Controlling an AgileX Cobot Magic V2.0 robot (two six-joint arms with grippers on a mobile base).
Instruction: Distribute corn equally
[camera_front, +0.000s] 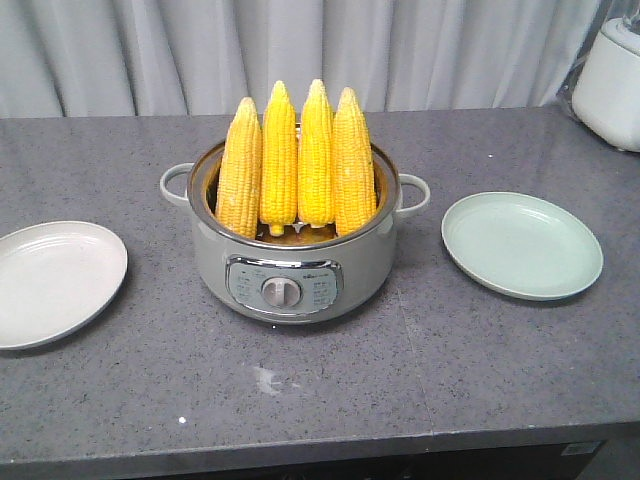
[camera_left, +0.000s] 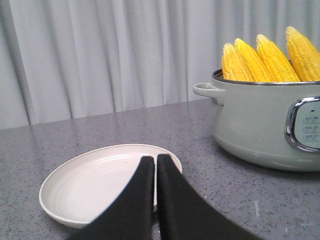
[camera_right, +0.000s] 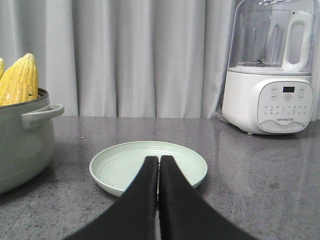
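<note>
Four corn cobs (camera_front: 297, 160) stand upright, tips up, side by side and touching in a row inside one grey-green electric pot (camera_front: 370, 270) at the middle of the grey counter (camera_front: 420, 380). The lower ends of the middle two show inside the pot, above its near rim. There are two plates: a white plate (camera_front: 60, 275) at 9 o'clock from the pot and a pale green plate (camera_front: 520, 245) at 3 o'clock, each lying flat, apart from the pot, with no corn on it. One white blender (camera_front: 615, 85) stands at about 2 o'clock, beyond the green plate, before a pale curtain (camera_front: 420, 45). The left gripper (camera_left: 155, 160) is held level, back from the white plate, its black fingers pressed together on nothing and covering part of the near rim in its wrist view. The right gripper (camera_right: 158, 160) is likewise closed and empty, held level, back from the green plate.
</note>
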